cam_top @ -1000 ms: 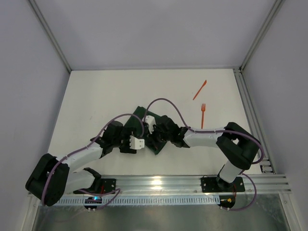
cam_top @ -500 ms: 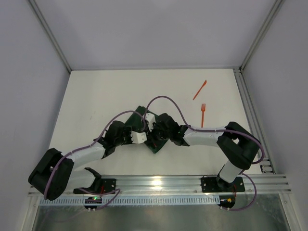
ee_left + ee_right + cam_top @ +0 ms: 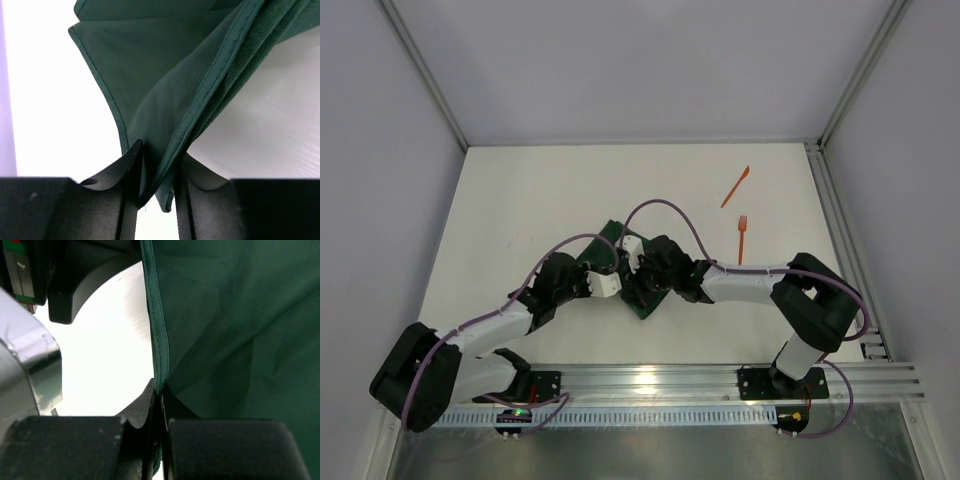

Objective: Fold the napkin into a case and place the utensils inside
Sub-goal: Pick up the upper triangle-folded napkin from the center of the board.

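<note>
The left gripper (image 3: 610, 283) has slid in toward the napkin (image 3: 645, 305) since a second ago, and its fingers have come closer together. In its wrist view they now pinch a bunch of green cloth layers between them. The right gripper (image 3: 632, 262) is squeezed tight on a hemmed edge of the napkin (image 3: 225, 330). Both arms probably hold the cloth like this so they can pull and fold it into the case.

There is one napkin, near the middle of the table (image 3: 520, 200). There are two orange utensils: a fork (image 3: 741, 238) off to the right of the napkin, and a knife (image 3: 736, 187) farther back than the fork. Both lie bare on the table, waiting, well apart from the napkin.
</note>
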### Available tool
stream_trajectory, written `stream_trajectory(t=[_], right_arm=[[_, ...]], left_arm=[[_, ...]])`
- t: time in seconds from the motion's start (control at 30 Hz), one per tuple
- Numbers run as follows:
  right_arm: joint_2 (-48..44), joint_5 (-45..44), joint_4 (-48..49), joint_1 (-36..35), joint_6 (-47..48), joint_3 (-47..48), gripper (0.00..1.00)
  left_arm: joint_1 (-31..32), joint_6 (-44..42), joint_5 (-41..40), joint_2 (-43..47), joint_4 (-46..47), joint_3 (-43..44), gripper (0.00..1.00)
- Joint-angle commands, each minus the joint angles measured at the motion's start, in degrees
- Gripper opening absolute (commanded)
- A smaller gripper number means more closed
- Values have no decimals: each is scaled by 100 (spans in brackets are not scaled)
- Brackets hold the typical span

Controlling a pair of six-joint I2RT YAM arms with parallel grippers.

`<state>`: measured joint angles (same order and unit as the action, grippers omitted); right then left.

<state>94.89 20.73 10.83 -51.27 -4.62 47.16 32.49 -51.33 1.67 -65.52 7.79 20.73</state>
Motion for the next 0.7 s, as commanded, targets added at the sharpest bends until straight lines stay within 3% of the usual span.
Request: stream_trajectory(t=[0.0, 0.2, 0.37, 0.67], right_arm=[[-173, 54, -19, 11, 93, 101, 4], [-260, 10, -291, 20, 181, 206, 4], [-419, 10, -774, 11, 260, 531, 4], [-691, 291, -2067, -41, -117, 1673, 4]], left_arm=[[3, 9, -9, 4, -269, 317, 28], [-32, 53, 87, -5, -1024, 712, 0], [-163, 176, 149, 74, -1806, 1266, 0], [-524, -8, -105, 197, -4407, 3135, 0]])
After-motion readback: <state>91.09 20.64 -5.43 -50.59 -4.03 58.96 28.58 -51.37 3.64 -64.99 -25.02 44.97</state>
